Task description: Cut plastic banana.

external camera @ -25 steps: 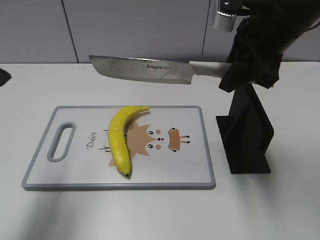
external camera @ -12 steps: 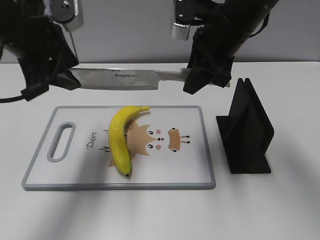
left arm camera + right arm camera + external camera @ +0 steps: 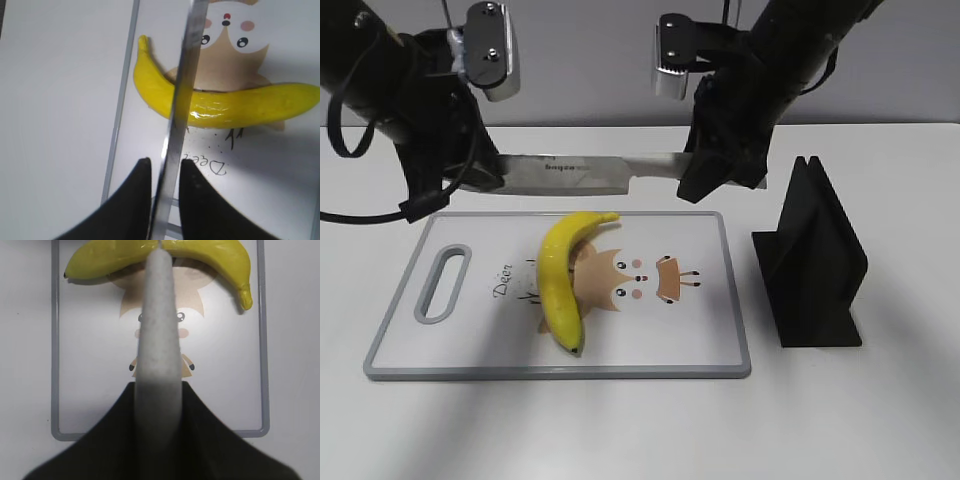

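The right gripper [image 3: 156, 390] is clamped on the knife [image 3: 582, 174] handle [image 3: 159, 320], holding the knife level above the board [image 3: 710, 360], while the left gripper closes around the blade's far end. The banana [image 3: 560, 275] lies loose and whole on the board, directly under the blade. Glossy and smooth, it looks light, stiff and liable to slide or roll under pressure; a cut across its thick middle seems safest. A black stand [image 3: 815, 260] sits just right of the board on a white table [image 3: 880, 420].

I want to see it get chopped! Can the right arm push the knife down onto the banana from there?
Probably yes. The knife hangs over the banana, held by the right gripper at its handle while the left gripper closes around its tip, with only open air beneath it.
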### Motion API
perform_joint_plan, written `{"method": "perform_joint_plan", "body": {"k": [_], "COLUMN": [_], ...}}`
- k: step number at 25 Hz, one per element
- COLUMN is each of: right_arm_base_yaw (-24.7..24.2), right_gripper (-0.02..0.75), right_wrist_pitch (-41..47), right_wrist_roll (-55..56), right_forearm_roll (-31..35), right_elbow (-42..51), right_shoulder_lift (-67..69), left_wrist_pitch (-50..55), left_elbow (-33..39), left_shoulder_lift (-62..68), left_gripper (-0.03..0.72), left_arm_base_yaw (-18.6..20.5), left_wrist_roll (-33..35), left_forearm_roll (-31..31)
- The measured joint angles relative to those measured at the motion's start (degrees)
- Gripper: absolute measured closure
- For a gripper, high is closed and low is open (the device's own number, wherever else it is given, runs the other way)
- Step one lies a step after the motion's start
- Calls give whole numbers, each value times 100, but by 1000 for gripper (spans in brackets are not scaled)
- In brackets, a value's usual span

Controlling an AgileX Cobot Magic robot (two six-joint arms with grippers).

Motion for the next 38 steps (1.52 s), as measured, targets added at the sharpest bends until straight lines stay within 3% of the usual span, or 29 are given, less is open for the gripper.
{"method": "perform_joint_plan", "body": {"k": [5, 8, 38], "right_arm_base_yaw": [0, 12, 18], "right_gripper": [561, 561, 559], "right_wrist_pitch": [-85, -93, -343], "right_wrist_roll": [-56, -144, -217], "right_forearm_roll": [-24, -101, -381], "right_elbow": [0, 0, -17], "right_shoulder_lift": [68, 134, 1265], "left_wrist_pitch": [12, 143, -71], "left_elbow": [-11, -19, -81], "left_shoulder_lift": [80, 250, 1600], "left_gripper": [634, 670, 691], "left_arm_base_yaw": [0, -4, -1], "left_wrist_roll": [28, 53, 97], "left_forearm_roll": [-13, -49, -341]}}
